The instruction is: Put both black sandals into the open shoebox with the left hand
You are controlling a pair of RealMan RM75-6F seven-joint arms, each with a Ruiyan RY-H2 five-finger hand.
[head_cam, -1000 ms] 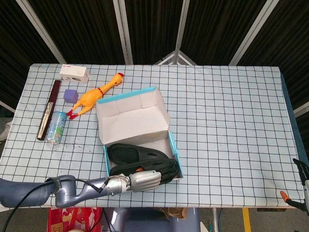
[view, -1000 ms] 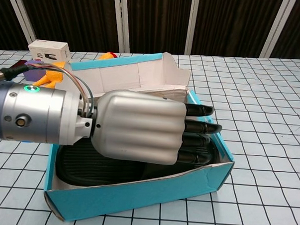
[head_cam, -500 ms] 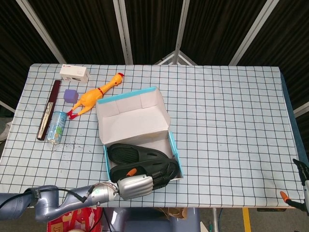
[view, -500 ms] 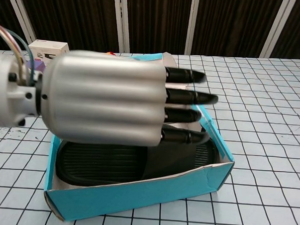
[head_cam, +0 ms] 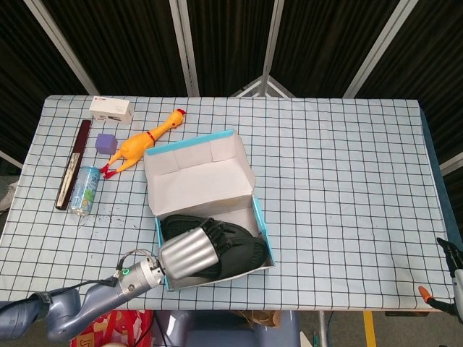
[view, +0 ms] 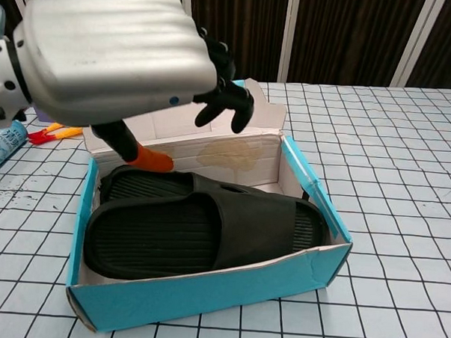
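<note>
Rising from the level of the box rim where it was a second ago, the left robot hand point(view: 118, 56) is now hovering above the open shoebox point(view: 322, 270) with its fingers point(view: 225, 101) spread and curling downward, holding nothing. Both black sandals point(view: 208, 228) are lying inside the shoebox, directly beneath the hand, their long axes running along the box's length, one tucked behind the other. Nothing is touching them. The right robot hand point(head_cam: 457, 278) is barely showing at the bench's edge, well apart from the shoebox, too little visible to tell its state. Judging by this, the handling of the sandals is not finished, and the left hand is closing above them.
</note>
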